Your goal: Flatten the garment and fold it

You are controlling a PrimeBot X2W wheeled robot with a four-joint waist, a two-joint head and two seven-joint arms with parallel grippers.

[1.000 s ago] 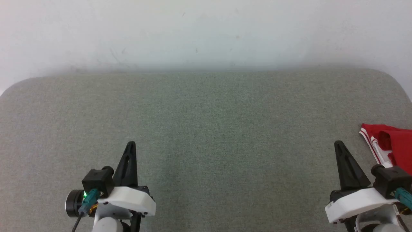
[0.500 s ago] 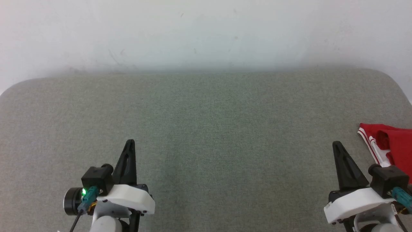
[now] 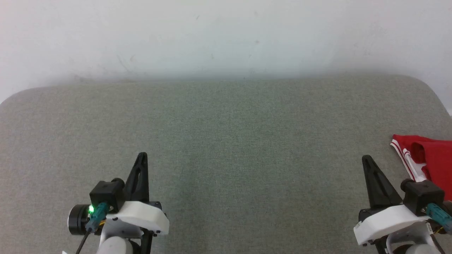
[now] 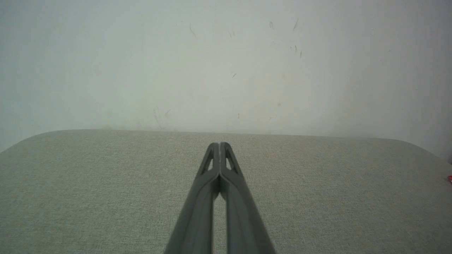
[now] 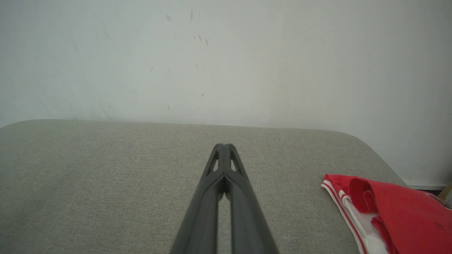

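- Red garment (image 3: 437, 159) lies bunched at the right edge of the grey fabric surface (image 3: 226, 148), just right of the right gripper (image 3: 366, 159).
- Left gripper (image 3: 142, 156) sits well apart; both pairs of fingers are pressed together, empty.

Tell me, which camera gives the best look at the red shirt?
The right wrist view: the shirt is largest there, bunched up, striped trim clear. The head view catches a smaller piece cut by the picture's edge. In the left wrist view it is a red speck at the edge.
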